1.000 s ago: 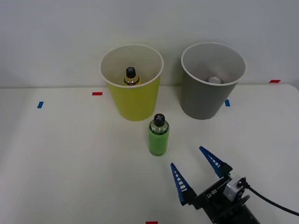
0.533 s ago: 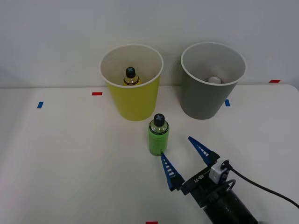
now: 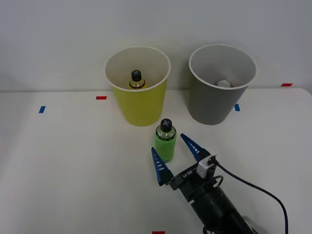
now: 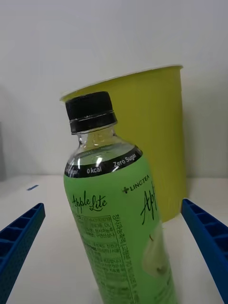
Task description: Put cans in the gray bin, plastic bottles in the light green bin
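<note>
Standing at frame centre before the light green bin (image 3: 138, 97), the green bottle (image 3: 165, 143) looks light, stiff and slick to us; we would grip its labelled body, not its cap. Our right gripper (image 3: 175, 154) brackets it, blue fingers (image 4: 205, 240) spread apart.

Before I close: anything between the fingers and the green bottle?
No. Right wrist view shows bare gaps between both fingers and the green bottle.

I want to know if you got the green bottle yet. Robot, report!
Right gripper open, fingers either side of green bottle, not gripping. Bottle upright on table, near light green bin. Nothing in the way.
</note>
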Controlling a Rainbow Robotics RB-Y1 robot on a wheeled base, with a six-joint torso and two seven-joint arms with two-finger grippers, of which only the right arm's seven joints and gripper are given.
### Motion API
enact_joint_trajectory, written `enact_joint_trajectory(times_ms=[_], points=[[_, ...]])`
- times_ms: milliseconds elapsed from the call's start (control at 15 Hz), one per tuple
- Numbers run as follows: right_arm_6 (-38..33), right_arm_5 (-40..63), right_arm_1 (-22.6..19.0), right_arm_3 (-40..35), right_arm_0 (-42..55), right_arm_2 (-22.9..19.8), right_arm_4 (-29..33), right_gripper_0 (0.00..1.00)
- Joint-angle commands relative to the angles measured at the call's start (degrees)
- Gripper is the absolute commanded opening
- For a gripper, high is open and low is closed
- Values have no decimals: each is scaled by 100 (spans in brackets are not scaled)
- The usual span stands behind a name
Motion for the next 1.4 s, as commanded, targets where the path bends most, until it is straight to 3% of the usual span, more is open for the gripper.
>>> enact_joint_trajectory(times_ms=[67,400,1400], points=[[154,10,62,166,-185,-8,88,100],[839,467,62,166,-335,-69,88,100],[848,722,9,166,-519,-52,88,100]])
